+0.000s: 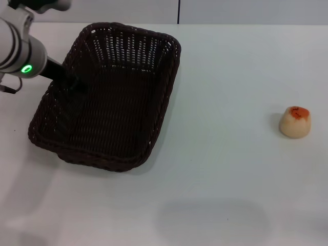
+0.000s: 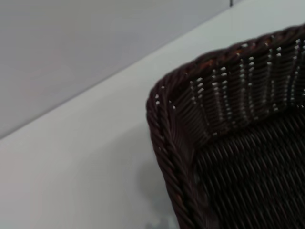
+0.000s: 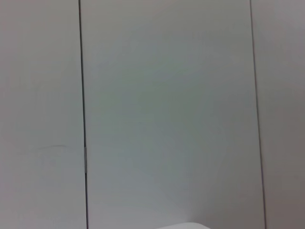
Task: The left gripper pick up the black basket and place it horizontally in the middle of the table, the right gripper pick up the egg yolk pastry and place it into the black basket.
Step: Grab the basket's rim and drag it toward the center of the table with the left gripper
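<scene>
The black basket (image 1: pixel 110 102) stands on the white table (image 1: pixel 230 77) at the left, turned at a slant, empty inside. My left gripper (image 1: pixel 72 82) is at the basket's left rim, its black claw merging with the dark weave; the arm with the green ring light comes in from the upper left. The left wrist view shows a rounded corner of the basket (image 2: pixel 228 143) and bare table (image 2: pixel 71 167) beside it. The egg yolk pastry (image 1: pixel 295 122) sits upright on the table at the far right, well apart from the basket. My right gripper is out of view.
The table's far edge meets a grey wall (image 1: pixel 230 10) with a dark vertical seam. The right wrist view shows only grey wall panels (image 3: pixel 167 109) with dark seams. White tabletop lies between the basket and the pastry.
</scene>
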### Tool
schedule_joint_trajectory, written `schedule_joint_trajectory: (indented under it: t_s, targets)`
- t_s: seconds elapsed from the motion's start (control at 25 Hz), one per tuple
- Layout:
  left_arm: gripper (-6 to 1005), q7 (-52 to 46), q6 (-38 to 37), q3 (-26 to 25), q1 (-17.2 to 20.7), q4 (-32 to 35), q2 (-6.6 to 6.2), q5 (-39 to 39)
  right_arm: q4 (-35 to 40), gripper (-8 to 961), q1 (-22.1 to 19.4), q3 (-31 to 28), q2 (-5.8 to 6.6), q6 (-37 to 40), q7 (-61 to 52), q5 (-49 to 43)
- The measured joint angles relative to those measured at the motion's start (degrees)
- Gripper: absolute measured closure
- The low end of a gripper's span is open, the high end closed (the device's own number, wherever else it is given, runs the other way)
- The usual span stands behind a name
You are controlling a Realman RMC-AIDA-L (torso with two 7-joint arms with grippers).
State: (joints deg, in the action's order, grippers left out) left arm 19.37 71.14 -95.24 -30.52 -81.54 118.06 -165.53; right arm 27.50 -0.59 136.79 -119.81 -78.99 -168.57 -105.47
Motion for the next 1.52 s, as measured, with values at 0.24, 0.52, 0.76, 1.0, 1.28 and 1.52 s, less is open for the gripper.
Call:
schedule_joint_trajectory:
  t_s: [0.24, 0.52, 0.76, 1.0, 1.28, 1.52]
  targets:
    - [198, 0.0, 2.6, 0.2, -2.1, 2.0, 0.0, 0.0, -0.1, 322, 0.1, 0.2, 0.0, 0.0, 0.0, 0.0]
    - [199, 0.0, 4.9, 0.2, -4.2, 3.2, -0.11, -0.1, -0.2, 323, 0.2, 0.2, 0.01, 0.2, 0.0, 0.0]
    - [269, 0.5, 6.7, -0.8, -6.9, 5.0, -0.35, -0.2, -0.4, 323, 0.2, 0.3, 0.08, 0.3, 0.0, 0.0]
    - [446, 1.0, 6.7, -1.0, -7.9, 5.9, -0.65, -0.2, -0.4, 322, 0.2, 0.3, 0.1, 0.8, 0.0, 0.0]
    - [593, 2.7, 6.5, -0.6, -8.2, 6.9, -0.97, -0.1, -0.3, 323, 0.4, 0.3, 0.1, 0.8, 0.0, 0.0]
    - [684, 5.2, 6.4, 0.3, -8.2, 6.8, -0.81, -0.2, -0.2, 323, 0.3, 0.3, 0.1, 0.8, 0.0, -0.1]
